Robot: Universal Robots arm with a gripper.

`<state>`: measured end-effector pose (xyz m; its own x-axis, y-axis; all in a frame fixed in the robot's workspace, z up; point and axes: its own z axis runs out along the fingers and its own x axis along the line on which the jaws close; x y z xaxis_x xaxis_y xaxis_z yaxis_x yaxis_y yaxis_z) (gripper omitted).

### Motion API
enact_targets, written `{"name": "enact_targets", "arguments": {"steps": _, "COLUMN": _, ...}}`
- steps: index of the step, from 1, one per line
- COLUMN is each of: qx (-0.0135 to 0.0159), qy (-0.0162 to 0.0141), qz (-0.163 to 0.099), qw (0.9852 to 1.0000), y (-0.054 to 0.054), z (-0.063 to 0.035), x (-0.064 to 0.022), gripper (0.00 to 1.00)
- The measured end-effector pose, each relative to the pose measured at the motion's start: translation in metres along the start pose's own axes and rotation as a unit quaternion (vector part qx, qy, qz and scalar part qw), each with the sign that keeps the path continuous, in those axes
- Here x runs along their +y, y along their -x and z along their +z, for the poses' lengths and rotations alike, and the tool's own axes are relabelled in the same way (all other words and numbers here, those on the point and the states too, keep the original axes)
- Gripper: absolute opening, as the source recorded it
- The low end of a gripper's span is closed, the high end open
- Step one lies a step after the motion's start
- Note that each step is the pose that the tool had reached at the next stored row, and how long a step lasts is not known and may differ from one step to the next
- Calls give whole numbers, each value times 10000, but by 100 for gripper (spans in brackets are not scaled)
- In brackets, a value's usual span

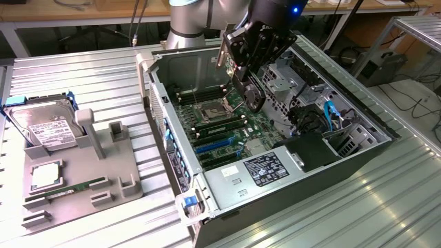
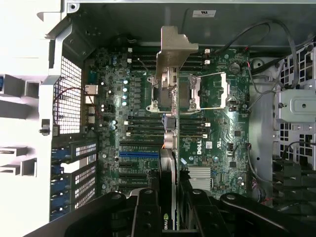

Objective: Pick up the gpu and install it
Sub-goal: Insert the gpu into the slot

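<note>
Black pincer (image 1: 242, 77), upper centre of the exterior view, grips the gpu (image 1: 252, 97) above the motherboard (image 1: 220, 129): pickup done, seating not yet done.

An open computer case (image 1: 310, 199) lies on its side on a ribbed metal table (image 1: 90, 77), its green motherboard (image 1: 220, 129) facing up, with blue expansion slots (image 1: 214, 147) near the labelled power supply (image 1: 265, 170). Toward the exterior view's left, a grey holder (image 1: 127, 173) carries three parts: a silver hard drive (image 1: 48, 129) with a white label, a square processor (image 1: 45, 175) and a narrow green memory stick (image 1: 72, 188).
</note>
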<state>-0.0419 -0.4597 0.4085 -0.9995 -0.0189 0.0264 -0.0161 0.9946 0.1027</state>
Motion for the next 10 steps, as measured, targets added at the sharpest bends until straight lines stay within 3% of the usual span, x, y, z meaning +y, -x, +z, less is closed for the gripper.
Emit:
{"name": "enact_targets", "arguments": {"steps": 2, "qx": -3, "qy": -1, "qz": -43, "qw": 10000, "y": 7, "z": 0, "x": 0, "gripper": 26}}
{"name": "enact_targets", "arguments": {"steps": 6, "qx": 21, "qy": -12, "qz": -443, "qw": 9990, "y": 8, "z": 4, "x": -1, "gripper": 26}}
{"name": "enact_targets", "arguments": {"steps": 10, "qx": 47, "qy": -25, "qz": -913, "qw": 9958, "y": 8, "z": 9, "x": -1, "gripper": 26}}
